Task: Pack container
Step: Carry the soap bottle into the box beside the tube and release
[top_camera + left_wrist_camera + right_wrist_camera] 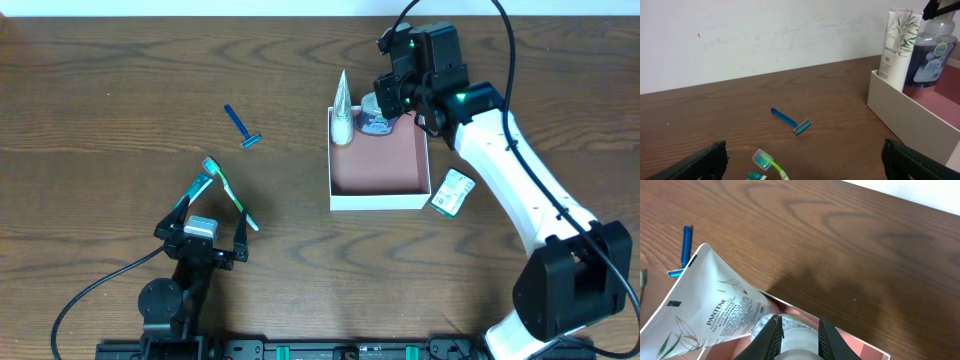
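**Bottle at the back wall, tall tube beside it**

The container (pixel 380 203) sat right of centre on the table (pixel 110 80), its pink floor mostly bare. A Pantene tube (pixel 343 112) stood upright on its cap in the back-left corner, against the wall. Just beside it stood a blue bottle (pixel 376 125), and the right gripper (pixel 799 336) had its fingers closed on the bottle's pale top, one on either side. We could not tell whether the bottle's base was resting on the box floor.

The left gripper (pixel 212 215) hung well above the table, fingers spread wide and holding nothing. A green toothbrush (pixel 228 192) lay just ahead of it. A blue razor (pixel 241 127) lay further back, well apart from the box. A small green-and-white packet (pixel 452 192) lay outside, near the container's front-right corner.

Risks, as we judged them:
- The tube and bottle were nearly touching. Any sideways drift on release or retreat could knock the tall tube over the thin wall.
- Letting go before the base was seated could tip the bottle.
- The box looked like light card, so a finger catching the rim could drag it.
- The toothbrush lay thin and flat on the wood, so a shallow pinch could skid it away.
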